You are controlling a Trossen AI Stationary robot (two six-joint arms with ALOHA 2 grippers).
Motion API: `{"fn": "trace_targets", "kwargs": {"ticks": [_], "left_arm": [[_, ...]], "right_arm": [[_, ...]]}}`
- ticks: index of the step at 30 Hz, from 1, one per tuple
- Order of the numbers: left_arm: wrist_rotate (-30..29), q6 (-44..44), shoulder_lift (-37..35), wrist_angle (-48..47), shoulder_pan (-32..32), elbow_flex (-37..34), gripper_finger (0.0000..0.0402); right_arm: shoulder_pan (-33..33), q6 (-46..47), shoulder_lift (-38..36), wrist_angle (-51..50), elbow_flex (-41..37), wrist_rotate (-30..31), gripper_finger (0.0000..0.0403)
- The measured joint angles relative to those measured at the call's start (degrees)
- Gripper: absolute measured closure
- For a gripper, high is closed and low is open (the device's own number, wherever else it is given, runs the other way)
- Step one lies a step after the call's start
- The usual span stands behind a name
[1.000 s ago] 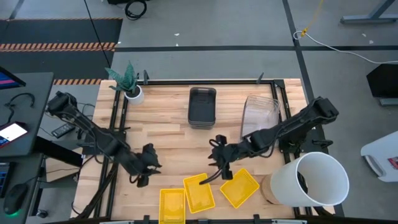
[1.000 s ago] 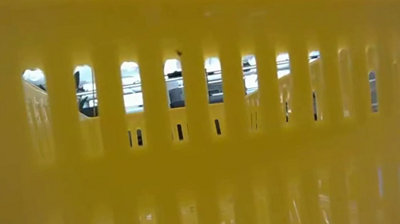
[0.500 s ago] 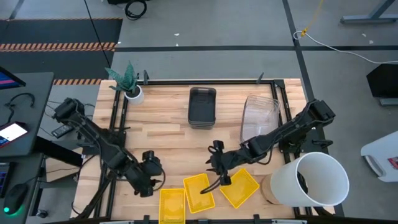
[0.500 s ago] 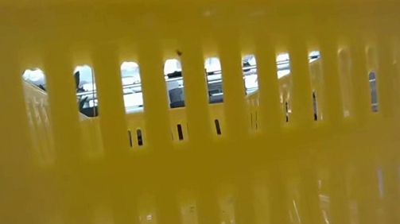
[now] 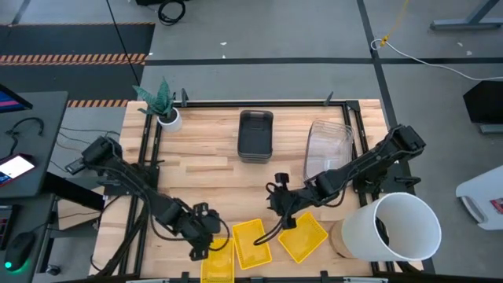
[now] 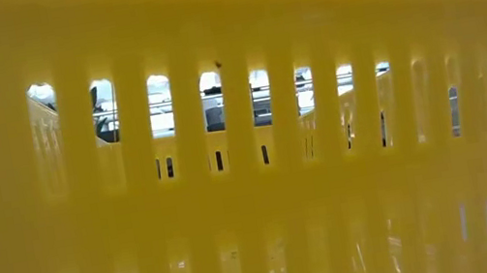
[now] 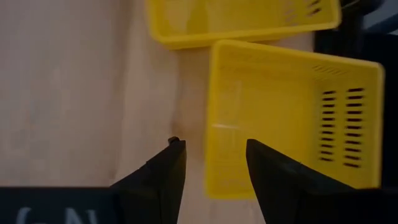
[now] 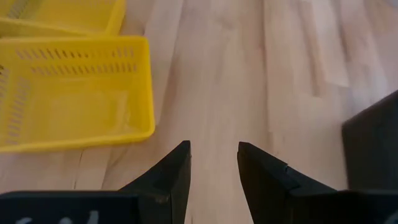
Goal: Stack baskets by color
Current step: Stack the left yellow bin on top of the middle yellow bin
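Note:
Three yellow baskets rest flat on the table by its near edge: left [image 5: 218, 259], middle [image 5: 251, 241] and right [image 5: 302, 237]. My left gripper [image 5: 206, 244] is open just over the left basket's [image 7: 292, 118] far-left corner. In the left wrist view the basket's rim [image 7: 212, 124] shows between the two fingers, and I see no touch. My right gripper [image 5: 281, 216] stands open over bare wood on the far side of the middle and right baskets; a yellow basket [image 8: 68, 93] lies beside it. A dark grey stack [image 5: 255, 135] and clear baskets [image 5: 328, 145] sit at the far side.
A big white bucket [image 5: 397, 228] stands at the near right corner, and a small potted plant [image 5: 167, 114] at the far left corner. One yellow basket wall [image 6: 247, 156] fills the low view. Bare wood [image 5: 204, 173] lies in the table's middle.
My left gripper has moved toward the table's near edge and a little to the right. It went from bare wood left of the baskets to the left yellow basket's corner, tipping more downward. The baskets have stayed where they were.

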Motion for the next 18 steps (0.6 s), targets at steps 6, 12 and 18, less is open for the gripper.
{"fn": "trace_targets", "kwargs": {"ticks": [6, 12, 18], "left_arm": [[1.9, 0.0, 3.8, 2.5, 0.4, 0.4, 0.0228], [0.8, 0.1, 6.8, 4.1, 0.6, 0.4, 0.0228], [0.8, 0.2, 9.3, 3.9, 0.6, 0.4, 0.0233]], "right_arm": [[0.0, -1.0, -3.8, -0.8, 0.0, 1.5, 0.0266], [0.0, -1.0, -5.9, -2.6, 0.0, 1.7, 0.0266], [0.0, 0.0, -5.9, -2.9, 0.0, 1.7, 0.0266]]}}
